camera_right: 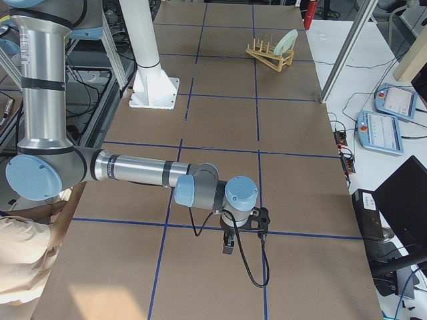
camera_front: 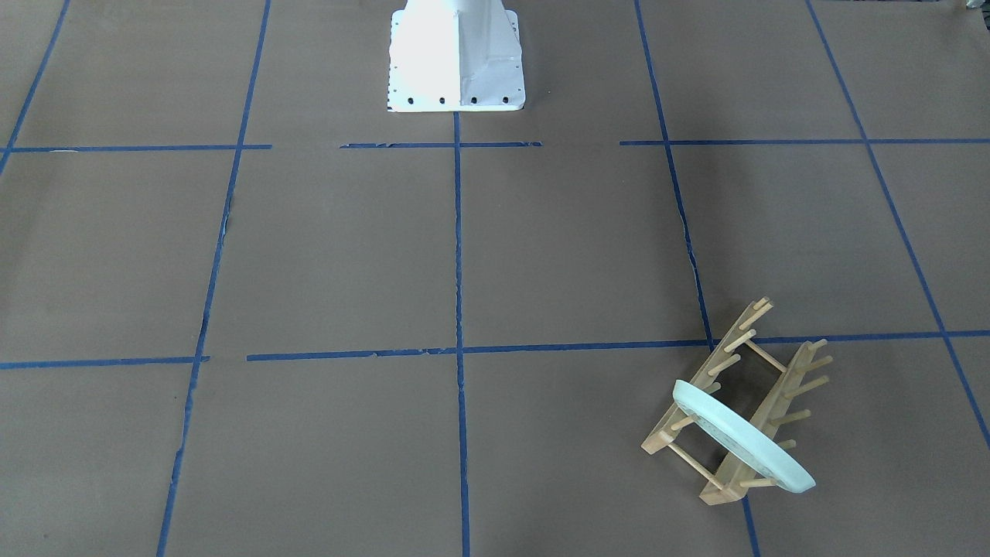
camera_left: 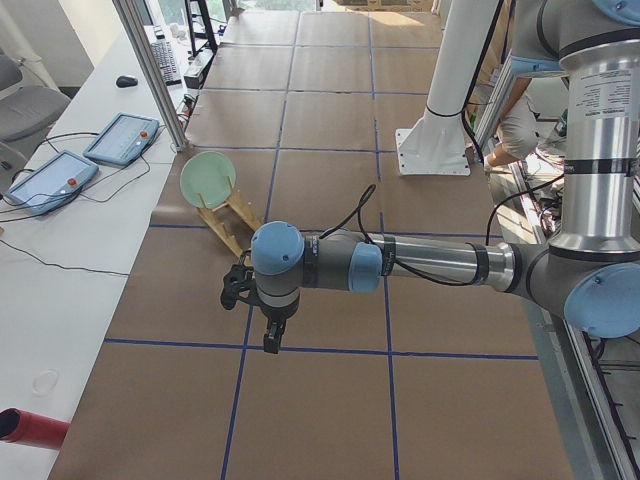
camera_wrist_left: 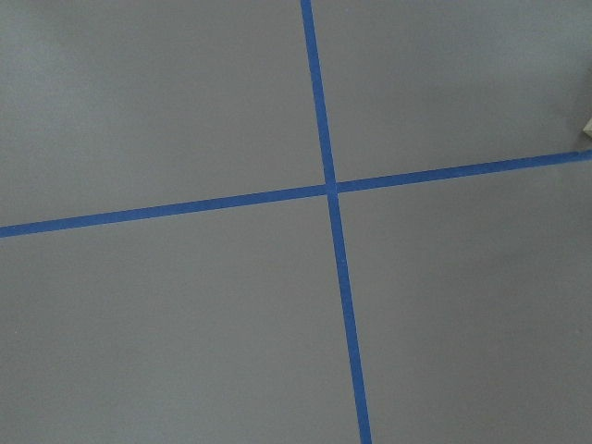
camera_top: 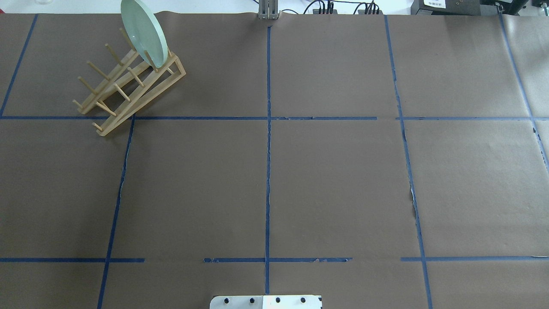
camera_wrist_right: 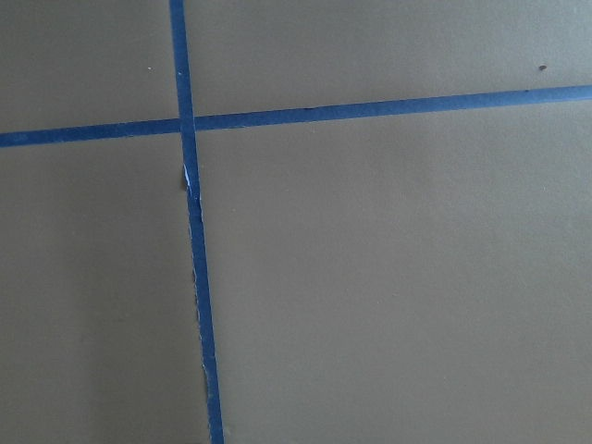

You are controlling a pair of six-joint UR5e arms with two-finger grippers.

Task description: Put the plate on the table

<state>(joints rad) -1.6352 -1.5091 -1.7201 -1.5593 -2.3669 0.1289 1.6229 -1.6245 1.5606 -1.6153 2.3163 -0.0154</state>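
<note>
Plate: the pale mint-green plate (camera_top: 143, 36) is held on edge, tilted, between the pegs of the wooden peg rack (camera_top: 128, 92), at the rack's 1 o'clock end in the overhead view. It is not laid flat on the table.
Plate location: towards 10 o'clock from the table centre in the overhead view, near the far edge.
Table: the brown paper-covered table (camera_top: 334, 184) is divided into squares by blue tape lines (camera_top: 268, 171).
Left gripper: the left gripper (camera_left: 268, 338) is pointed down above the table, well apart from the plate. It is open and empty.
Right gripper: the right gripper (camera_right: 228, 245) is pointed down above the table, far from the rack. It is open and empty.
Wrist views: only tape crossings are shown.
</note>
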